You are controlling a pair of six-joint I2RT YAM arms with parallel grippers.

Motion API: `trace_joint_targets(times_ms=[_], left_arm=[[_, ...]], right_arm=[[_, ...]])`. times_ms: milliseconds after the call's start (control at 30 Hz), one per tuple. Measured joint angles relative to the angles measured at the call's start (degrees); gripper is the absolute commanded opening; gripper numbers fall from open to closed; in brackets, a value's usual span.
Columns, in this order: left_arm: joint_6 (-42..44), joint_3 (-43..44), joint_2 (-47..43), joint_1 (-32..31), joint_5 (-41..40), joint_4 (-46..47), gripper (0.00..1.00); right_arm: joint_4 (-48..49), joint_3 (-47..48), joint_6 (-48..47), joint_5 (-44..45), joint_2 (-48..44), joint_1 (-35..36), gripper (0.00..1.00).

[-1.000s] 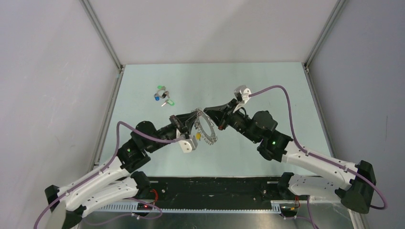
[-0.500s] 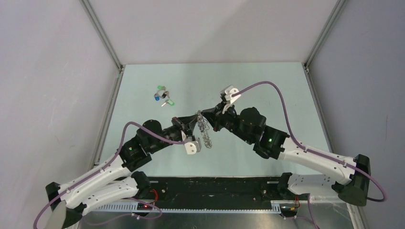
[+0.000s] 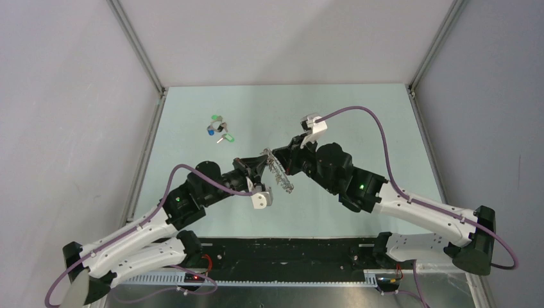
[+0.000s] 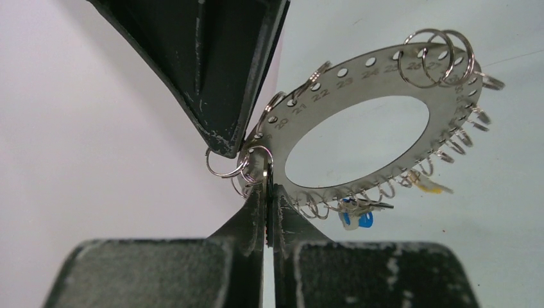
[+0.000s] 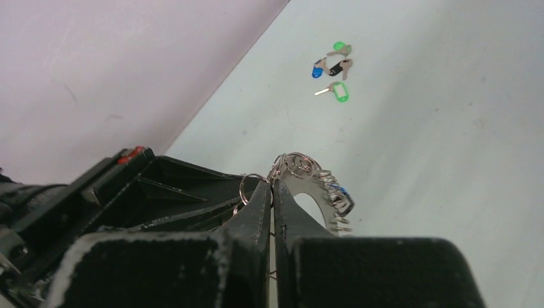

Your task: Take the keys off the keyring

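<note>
The keyring (image 3: 282, 176) is a flat grey disc with a wide hole, held in the air over the table's middle, almost edge-on to the top camera. My left gripper (image 4: 266, 183) is shut on the keyring's (image 4: 333, 90) near rim. Keys hang from its lower loops, with blue, black and yellow tags (image 4: 428, 187). My right gripper (image 5: 272, 186) is shut at the keyring's (image 5: 301, 185) rim among the wire loops, opposite the left gripper (image 3: 260, 165). Its dark fingers (image 4: 224, 83) fill the upper left of the left wrist view.
Several loose keys (image 3: 218, 128) with green, blue and black tags lie together on the pale green table (image 3: 359, 122) at the back left, also in the right wrist view (image 5: 333, 67). Grey walls and metal rails enclose the table.
My right gripper has moved down a little and stayed at the keyring's rim. The keyring has turned from face-on to nearly edge-on in the top view, still held by my left gripper.
</note>
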Motion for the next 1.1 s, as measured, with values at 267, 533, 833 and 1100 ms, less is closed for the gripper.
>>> trace_joint_targets(times_ms=[267, 533, 833, 1100], left_arm=[[1.0, 0.0, 1.0, -0.7, -0.2, 0.5, 0.00], [2.7, 0.1, 1.9, -2.5, -2.1, 0.3, 0.00], [2.4, 0.1, 1.8, -3.4, -0.5, -3.1, 0.00], [2.4, 0.1, 0.2, -3.4, 1.1, -3.5, 0.00]], right_arm=[[1.0, -3.5, 15.3, 2.3, -2.6, -0.4, 0.00], [2.7, -9.1, 36.9, 2.9, -5.5, -1.5, 0.20], [8.4, -12.9, 31.9, 5.0, -11.7, -2.6, 0.43], [13.1, -18.0, 2.5, -5.9, -17.4, -4.3, 0.45]])
